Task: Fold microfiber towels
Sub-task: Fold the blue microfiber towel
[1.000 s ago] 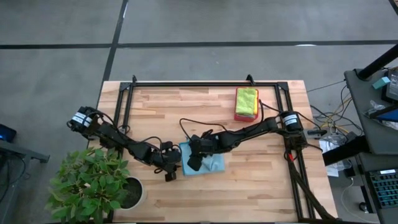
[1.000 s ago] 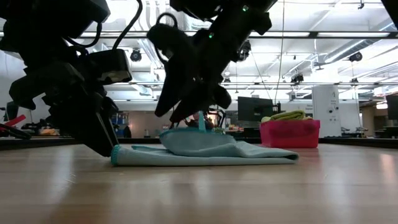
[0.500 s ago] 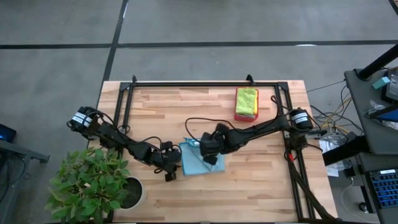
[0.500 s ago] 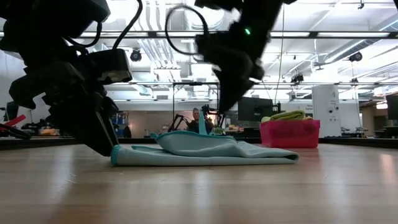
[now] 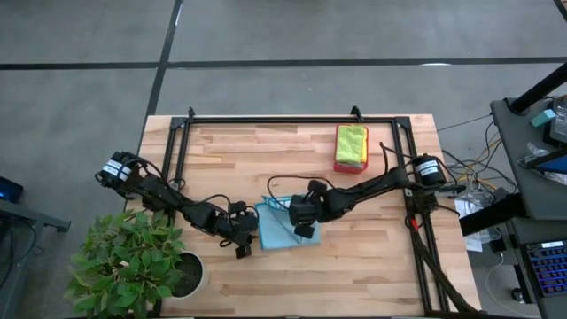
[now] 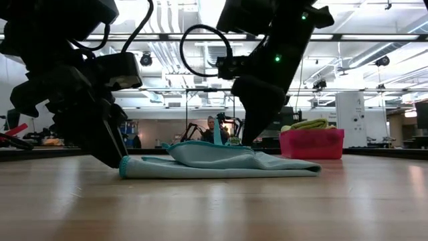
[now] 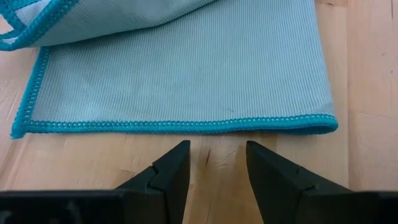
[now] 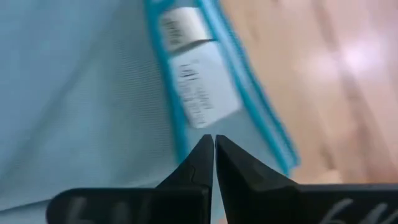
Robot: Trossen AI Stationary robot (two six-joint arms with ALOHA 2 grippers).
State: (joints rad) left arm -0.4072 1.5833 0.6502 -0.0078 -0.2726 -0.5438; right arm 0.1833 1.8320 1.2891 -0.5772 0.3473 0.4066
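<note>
From above, my right gripper point(image 5: 302, 231), fingers shut, pinches the edge of one light blue towel point(image 5: 276, 232); two more towels point(image 5: 351, 143) fill one pink tray point(image 5: 340, 165). Left wrist: my left gripper point(image 7: 216, 163) parted, just short of its hem

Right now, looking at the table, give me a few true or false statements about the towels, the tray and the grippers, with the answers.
1. The right gripper is shut. True.
2. The blue towel lies in the tray. False: it lies on the table, apart from the tray.
3. The left gripper is open, just short of the towel's hem. True.
4. The tray is empty. False: a green towel tops a stack in it.
5. A plant sits at the table's corner near the left arm. True.
</note>
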